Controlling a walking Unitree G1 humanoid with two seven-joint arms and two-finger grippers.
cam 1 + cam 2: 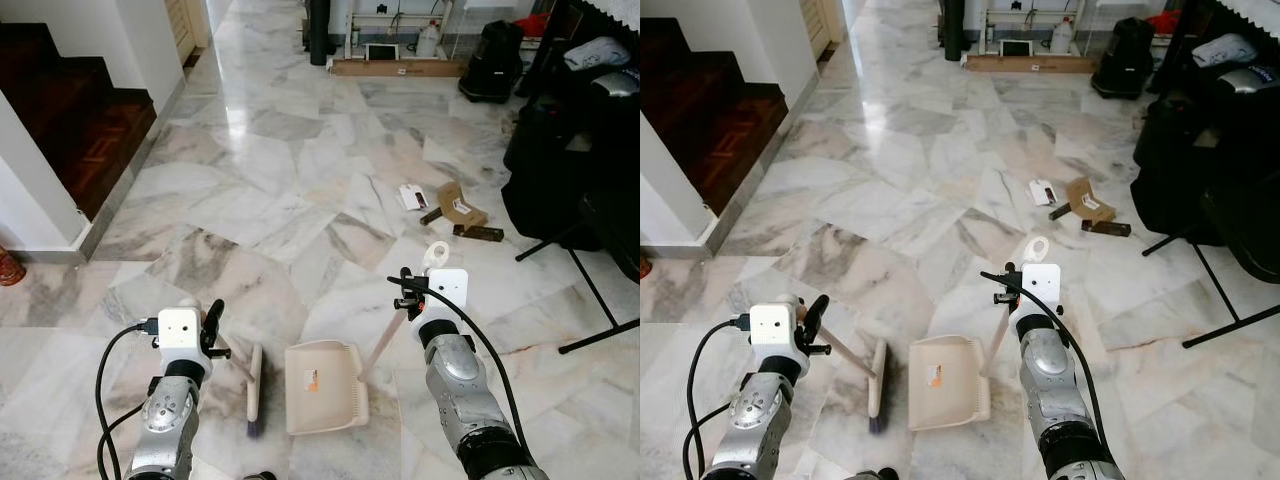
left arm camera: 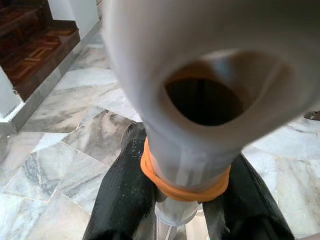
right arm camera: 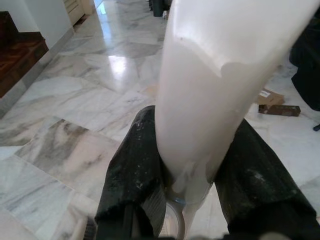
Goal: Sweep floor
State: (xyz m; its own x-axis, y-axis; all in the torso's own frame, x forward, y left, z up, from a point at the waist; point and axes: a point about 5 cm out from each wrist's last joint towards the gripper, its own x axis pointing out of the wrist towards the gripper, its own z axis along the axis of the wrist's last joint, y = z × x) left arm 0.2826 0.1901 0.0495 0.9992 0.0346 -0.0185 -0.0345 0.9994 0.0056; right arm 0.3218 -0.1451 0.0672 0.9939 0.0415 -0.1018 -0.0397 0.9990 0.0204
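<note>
Both tools are in grip, the left hand (image 1: 212, 322) pinching the broom (image 1: 254, 388) handle and the right hand (image 1: 412, 290) the dustpan (image 1: 325, 385) handle, side by side on the marble floor (image 1: 250, 190); next, I judge, walk toward the litter (image 1: 452, 208) ahead.

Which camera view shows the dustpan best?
The left eye view: the whole cream dustpan lies on the floor beside the broom. The right eye view matches it. The right wrist view shows its handle between that gripper's fingers.
</note>
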